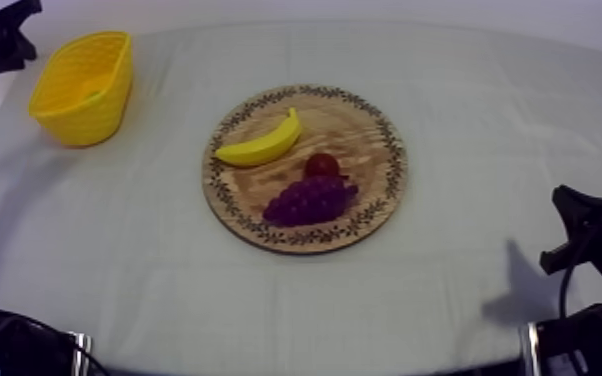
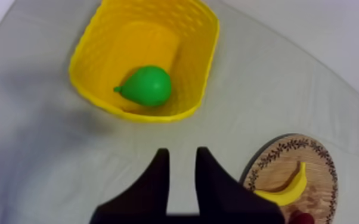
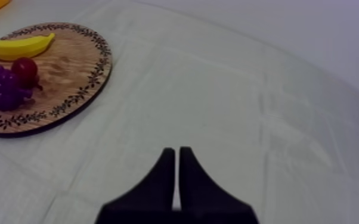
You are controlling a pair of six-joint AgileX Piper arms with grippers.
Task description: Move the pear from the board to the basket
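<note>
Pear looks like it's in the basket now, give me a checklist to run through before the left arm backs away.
1. Pear inside the yellow basket: ok.
2. Left gripper mostly shut, holding nothing: ok.
3. Left gripper apart from the basket's rim: ok.
4. Banana, bunch of grapes and small red fruit on the wooden board: ok.
5. Right gripper shut on nothing, off the board: ok.
6. Basket standing level: ok.

Green pear (image 2: 149,86), yellow basket (image 1: 85,112) and banana (image 1: 260,143), purple grapes (image 1: 308,200), small red fruit (image 1: 322,165), brown board (image 1: 370,150) with dark-patterned rim (image 1: 265,236)
</note>
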